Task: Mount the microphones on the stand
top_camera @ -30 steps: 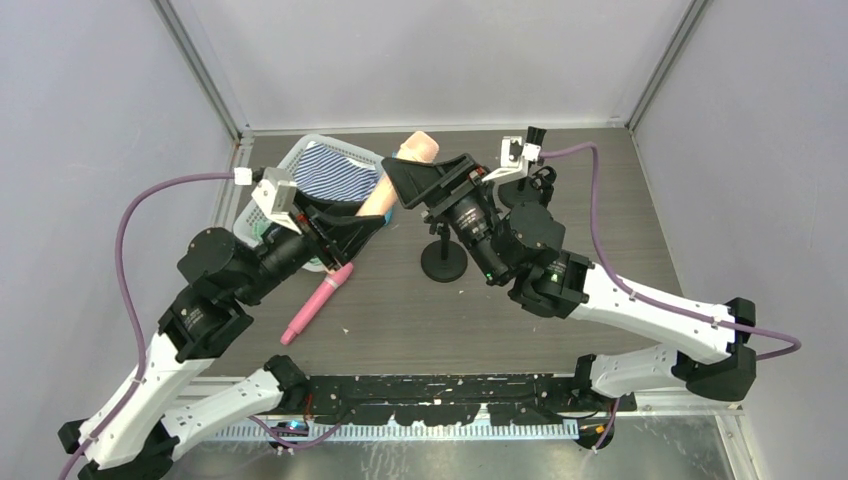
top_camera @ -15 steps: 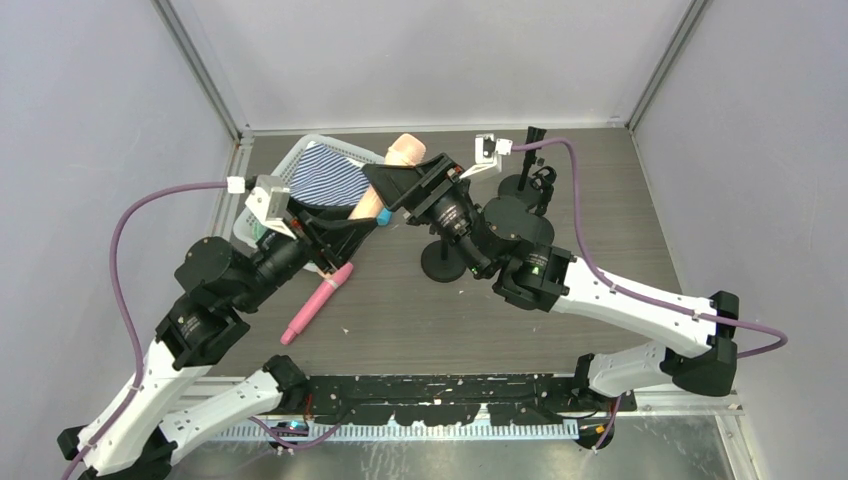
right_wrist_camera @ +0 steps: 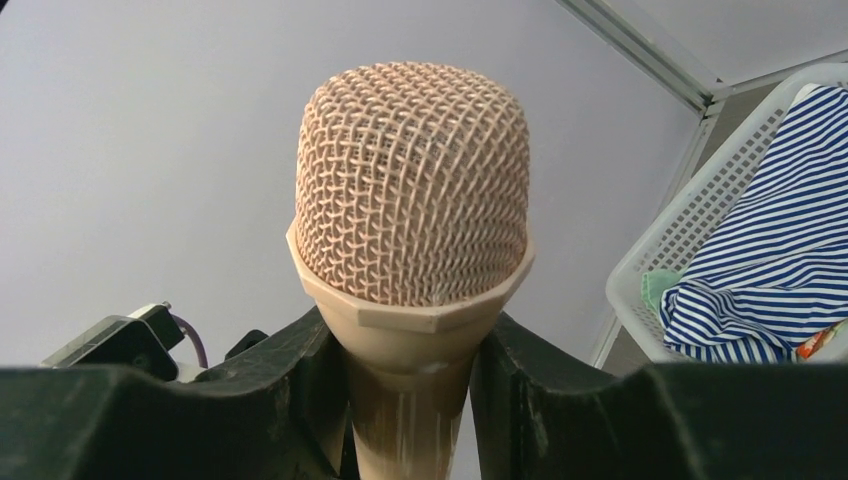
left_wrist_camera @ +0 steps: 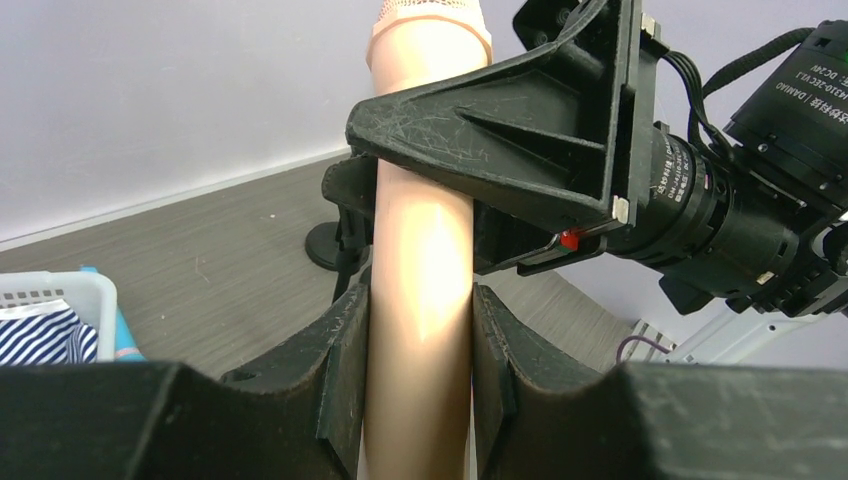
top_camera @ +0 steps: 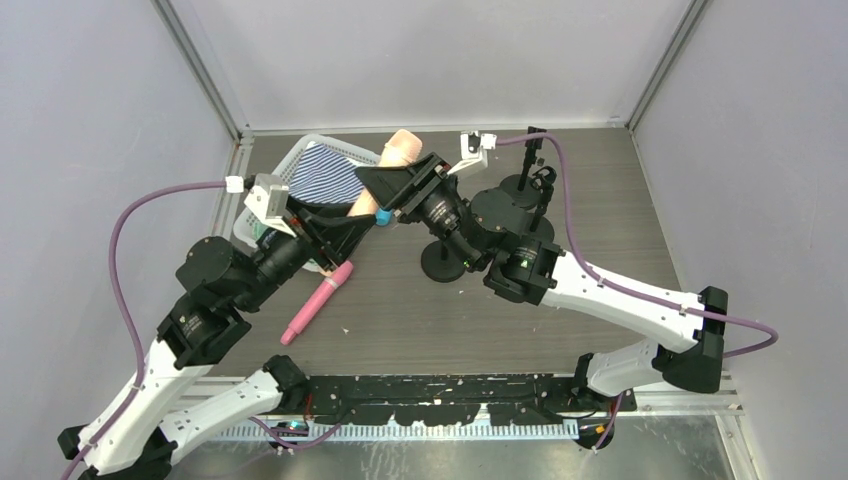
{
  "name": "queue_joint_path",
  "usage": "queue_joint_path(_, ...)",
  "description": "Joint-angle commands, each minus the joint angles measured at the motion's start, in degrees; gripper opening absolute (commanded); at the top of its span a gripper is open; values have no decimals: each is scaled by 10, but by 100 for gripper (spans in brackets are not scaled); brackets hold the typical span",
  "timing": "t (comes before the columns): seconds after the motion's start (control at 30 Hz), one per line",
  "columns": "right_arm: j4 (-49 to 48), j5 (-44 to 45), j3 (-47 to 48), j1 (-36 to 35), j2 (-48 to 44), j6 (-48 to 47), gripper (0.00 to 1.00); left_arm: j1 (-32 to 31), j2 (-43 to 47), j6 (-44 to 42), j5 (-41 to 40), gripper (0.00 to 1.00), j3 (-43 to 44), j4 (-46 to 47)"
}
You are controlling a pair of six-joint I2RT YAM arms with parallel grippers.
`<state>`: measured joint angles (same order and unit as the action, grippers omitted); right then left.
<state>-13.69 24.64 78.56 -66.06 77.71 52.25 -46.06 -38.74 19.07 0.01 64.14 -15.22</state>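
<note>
Near the far edge of the tabletop (top_camera: 610, 230), a bit left of the middle, the peach microphone (top_camera: 405, 150) is up in the air, and both arms have it. Its head is round and covered in a bumpy wire net. Its handle is long, smooth and a little shiny.

The left gripper (left_wrist_camera: 420, 330) is squeezed tight on the handle, with one black finger flat on each side. The right gripper (right_wrist_camera: 405, 400) is higher up, just under the head. Its two black fingers sit snug against both sides of the neck, so it is holding the peach microphone too. The fingers are hard black plastic with small scratches.

The pink microphone (top_camera: 318, 303) lies flat on the grey wood-look top, near the left edge and close to the left arm. Nothing is touching it.

A black stand (top_camera: 443, 263) with a round flat foot is near the middle of the tabletop, under the right arm. A second black stand (top_camera: 527, 183) with a thin pole is behind it, nearer the far edge.

A white plastic basket (top_camera: 300, 150) full of little holes sits in the far left corner. A blue and white striped cloth (top_camera: 335, 172) is bunched up inside it.
</note>
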Motion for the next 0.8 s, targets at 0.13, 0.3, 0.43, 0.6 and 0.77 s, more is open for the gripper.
queue_joint_path(0.13, -66, -38, 9, 17, -3, 5, 19, 1, -2, 3, -6, 18, -7, 40)
queue_joint_path(0.3, -118, -13, -25, 22, -35, -39, 1, 1, -3, 16, -12, 77, -5, 33)
queue_joint_path(0.43, -122, 16, -45, 32, -79, -90, 1, 1, -12, 34, -26, 94, 9, 16)
queue_joint_path(0.6, -67, 63, -79, 45, -163, -155, 1, 1, -26, 98, -71, 99, 11, 9)
queue_joint_path(0.77, 23, 111, -88, 46, -256, -270, 1, 1, -65, 179, -137, 100, 24, -9)
